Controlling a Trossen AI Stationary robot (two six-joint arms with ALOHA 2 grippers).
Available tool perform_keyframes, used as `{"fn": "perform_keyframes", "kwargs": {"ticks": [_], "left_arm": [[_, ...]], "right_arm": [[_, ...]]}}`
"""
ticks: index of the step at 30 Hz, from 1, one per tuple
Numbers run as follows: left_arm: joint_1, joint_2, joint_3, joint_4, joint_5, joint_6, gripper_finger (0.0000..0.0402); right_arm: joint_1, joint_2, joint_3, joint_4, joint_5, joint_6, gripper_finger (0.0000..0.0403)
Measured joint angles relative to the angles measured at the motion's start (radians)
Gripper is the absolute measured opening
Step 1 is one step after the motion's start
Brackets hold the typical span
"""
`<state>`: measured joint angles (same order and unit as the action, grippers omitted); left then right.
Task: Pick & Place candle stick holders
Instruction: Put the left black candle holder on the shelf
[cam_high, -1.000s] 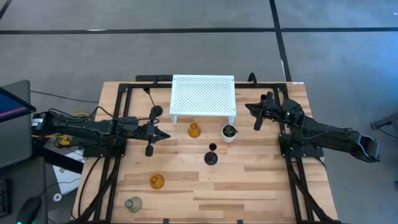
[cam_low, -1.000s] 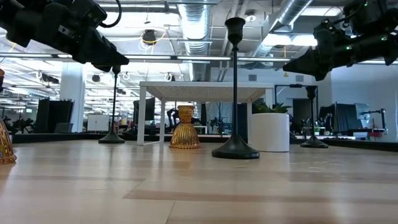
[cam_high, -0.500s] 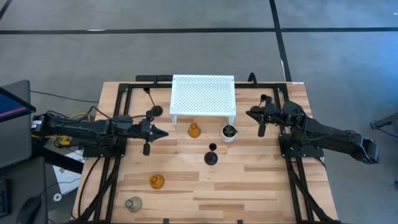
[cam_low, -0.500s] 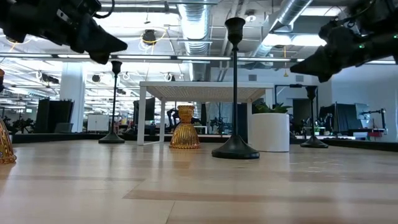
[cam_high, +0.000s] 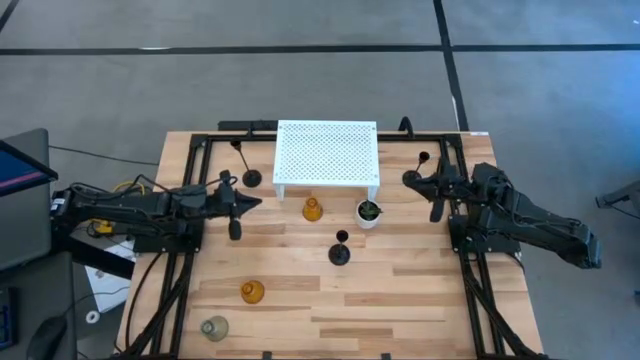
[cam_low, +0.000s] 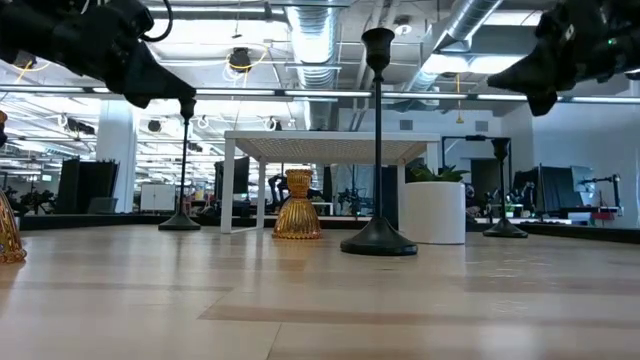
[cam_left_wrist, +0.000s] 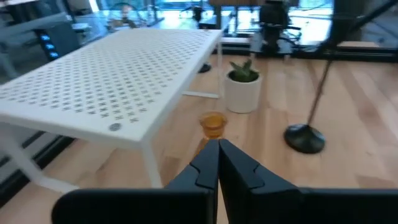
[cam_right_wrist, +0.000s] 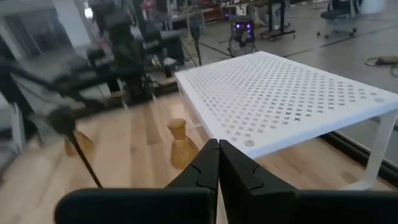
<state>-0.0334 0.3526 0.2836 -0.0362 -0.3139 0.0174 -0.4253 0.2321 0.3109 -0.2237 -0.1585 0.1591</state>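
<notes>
Wooden planks make up the table (cam_high: 400, 300), with a white perforated stand (cam_high: 327, 153) at its back middle. The left arm reaches in level from the left side, its left gripper (cam_high: 257, 202) raised off the wood, pointing right, fingers pressed together on nothing. The right arm comes in from the right, its right gripper (cam_high: 408, 178) likewise aloft, pointing left, fingers together and empty. 3 black candle stick holders stand upright, stems vertical: 1 in the middle (cam_high: 340, 251), the tallest in the low view; 1 just left of the stand (cam_high: 249, 176); 1 near the right gripper (cam_high: 424, 160). A white plant pot (cam_high: 368, 213) sits by the stand's front right leg, an amber glass holder (cam_high: 312, 209) just left of it. Another amber holder (cam_high: 252, 292) and a pale grey glass holder (cam_high: 214, 327) stand upright near the front left.
</notes>
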Motion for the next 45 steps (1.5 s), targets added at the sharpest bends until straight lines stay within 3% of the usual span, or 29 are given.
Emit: {"fn": "perform_keyframes", "kwargs": {"ticks": [9,15,25,31,36,45], "left_arm": [[0.0,0.001,0.0,-0.039,-0.28,-0.07,0.0004],[-0.014,0.004,0.0,-0.173,-0.323,-0.244,0.0004],[-0.129,-0.017,0.001,-0.204,-0.58,-0.18,0.0004],[-0.139,-0.077,0.001,-0.277,-0.726,-0.234,0.0004],[-0.133,-0.084,0.001,-0.271,-0.779,-0.238,0.0004],[-0.127,-0.063,0.001,-0.242,-0.785,-0.24,0.0024]], "right_arm": [[0.031,-0.003,0.007,-0.001,0.004,0.018,0.0],[0.032,-0.003,0.007,-0.001,0.007,0.004,0.0],[0.032,-0.003,0.008,-0.001,0.055,-0.009,0.0],[0.032,-0.003,0.008,-0.001,0.055,-0.012,0.0],[0.032,-0.003,0.008,-0.001,0.056,-0.012,0.0],[0.032,-0.003,0.008,-0.001,0.055,-0.013,0.0]]}}
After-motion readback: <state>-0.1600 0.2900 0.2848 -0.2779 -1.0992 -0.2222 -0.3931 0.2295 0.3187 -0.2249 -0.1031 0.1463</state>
